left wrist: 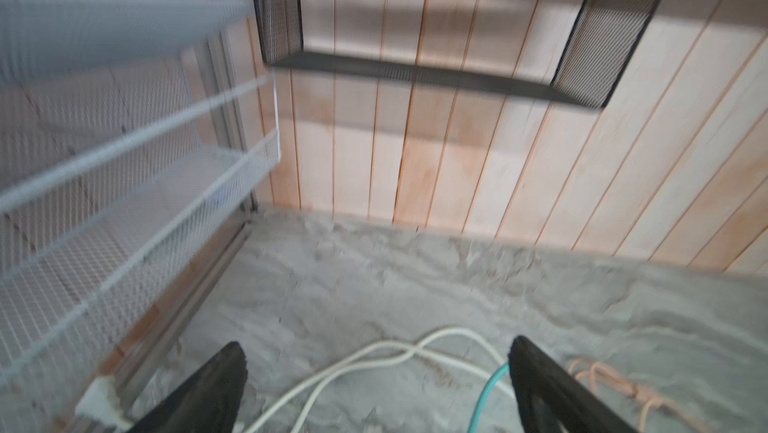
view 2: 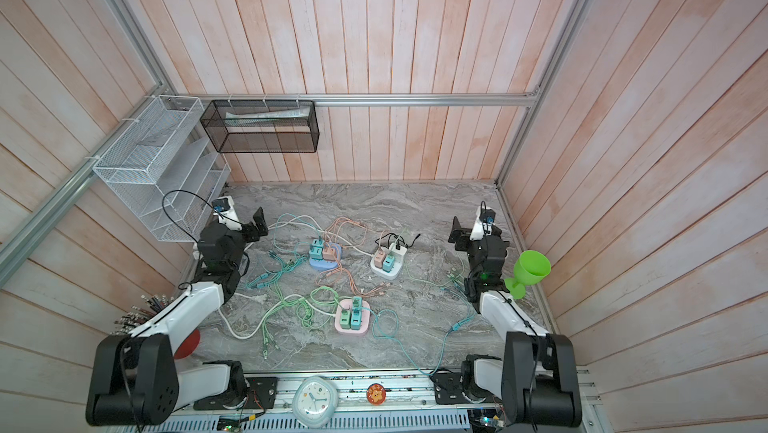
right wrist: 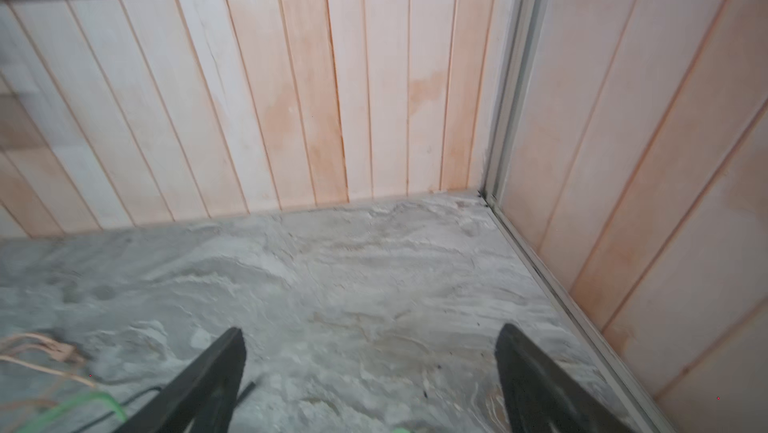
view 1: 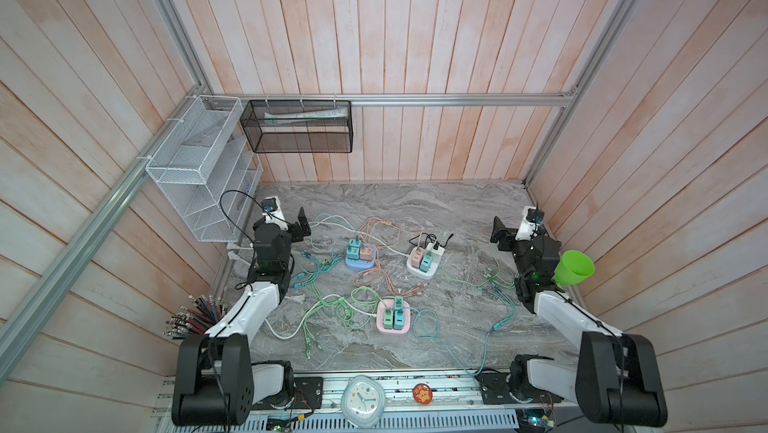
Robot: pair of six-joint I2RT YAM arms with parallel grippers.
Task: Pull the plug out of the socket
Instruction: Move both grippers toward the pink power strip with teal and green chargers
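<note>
**A:** Both arms are hanging at the sides with nothing gripped. The left gripper [view 1: 302, 224] and the right gripper [view 1: 499, 233] are both showing jaws wide apart and empty.

**B:** So the approach is only beginning. The plugs [view 1: 353, 251] are sitting mid-table [view 1: 457, 210], well apart from either gripper, in the blue socket block [view 1: 360, 264], the white socket block [view 1: 420, 272] and the pink socket block [view 1: 406, 319].

**A:** I can't tell which plug is being targeted. The next move, I'd judge, is swinging over one, straddling its sides, clamping and pulling straight up.

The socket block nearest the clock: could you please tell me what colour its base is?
The socket block has a pale pink base, clearest in a top view.
</note>
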